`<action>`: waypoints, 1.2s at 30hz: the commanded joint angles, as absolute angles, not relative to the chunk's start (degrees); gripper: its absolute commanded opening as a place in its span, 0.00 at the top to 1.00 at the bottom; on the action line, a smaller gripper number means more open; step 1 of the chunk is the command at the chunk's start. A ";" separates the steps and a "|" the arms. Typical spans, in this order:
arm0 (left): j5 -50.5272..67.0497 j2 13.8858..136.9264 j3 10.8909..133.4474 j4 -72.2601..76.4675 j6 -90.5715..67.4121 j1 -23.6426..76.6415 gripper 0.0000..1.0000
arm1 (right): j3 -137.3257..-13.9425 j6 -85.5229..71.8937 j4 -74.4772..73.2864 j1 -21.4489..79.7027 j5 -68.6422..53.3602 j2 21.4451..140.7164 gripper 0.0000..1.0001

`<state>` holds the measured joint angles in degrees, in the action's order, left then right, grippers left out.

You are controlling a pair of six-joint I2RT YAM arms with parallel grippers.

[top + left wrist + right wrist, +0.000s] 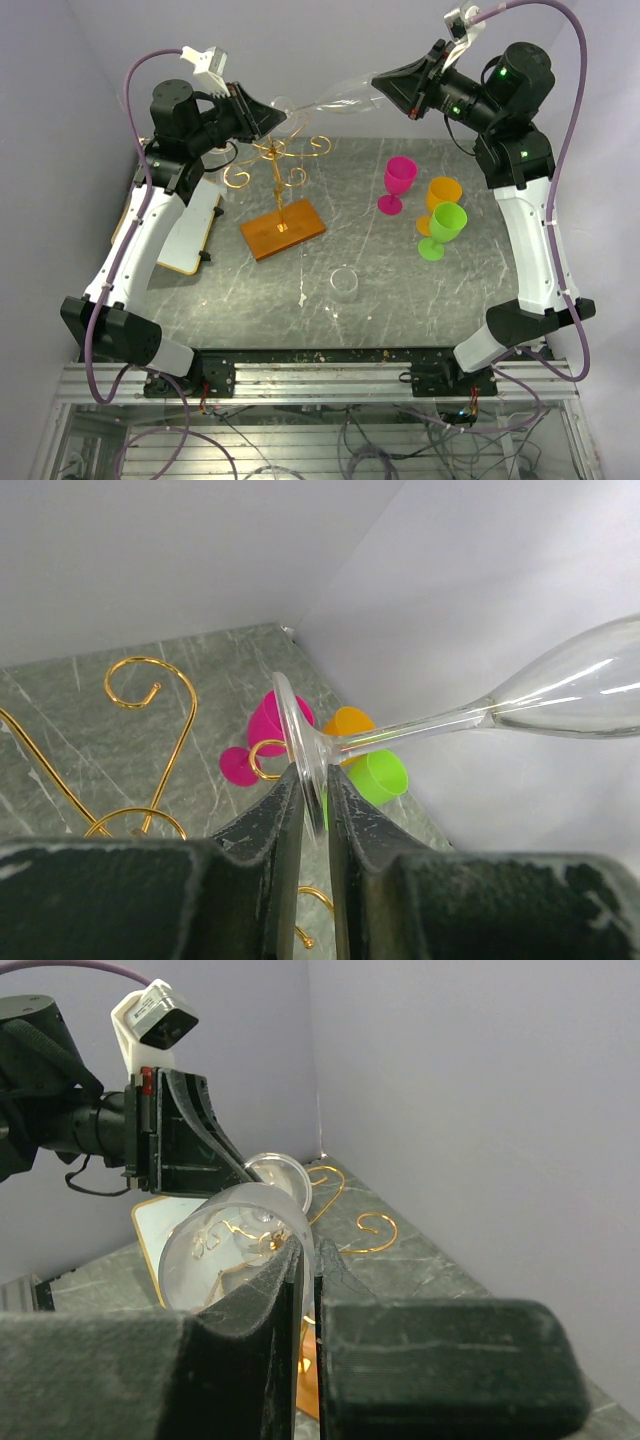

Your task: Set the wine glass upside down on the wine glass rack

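A clear wine glass hangs on its side in the air between my two grippers, above the gold wire rack on its orange-brown wooden base. My left gripper is shut on the glass's round foot, with the stem running right to the bowl. My right gripper is shut on the bowl's rim, one finger inside and one outside. The rack's scroll arms show below in the left wrist view and the right wrist view.
A pink goblet, an orange goblet and a green goblet stand at the right. A small clear tumbler stands near the table's middle. A white rounded board lies at the left edge.
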<state>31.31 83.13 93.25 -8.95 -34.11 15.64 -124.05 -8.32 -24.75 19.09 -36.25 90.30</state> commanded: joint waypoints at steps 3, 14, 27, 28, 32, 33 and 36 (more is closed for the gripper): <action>32.77 82.35 93.52 -8.10 -34.53 15.82 0.82 | -123.28 -7.92 -23.01 19.27 -35.77 89.97 1.00; 34.94 81.31 92.02 -4.60 -37.63 12.77 0.93 | -121.11 -4.68 -23.75 19.26 -35.56 88.57 0.81; 27.78 79.00 97.34 -11.82 -25.28 7.56 0.93 | -119.50 3.66 -29.44 19.16 -26.32 83.37 0.40; 26.35 78.67 98.03 -12.93 -23.76 7.03 0.93 | -119.02 4.54 -30.11 19.20 -24.58 82.91 0.39; 19.63 77.63 100.75 -16.45 -17.89 4.93 0.93 | -115.36 9.19 -31.36 19.16 -17.39 80.14 0.30; 17.09 77.25 101.25 -17.10 -16.05 4.85 0.93 | -114.51 10.14 -31.45 19.11 -16.37 79.43 0.18; 8.40 76.11 102.39 -18.68 -10.49 4.79 0.93 | -110.24 12.50 -31.31 19.01 -12.16 77.69 0.08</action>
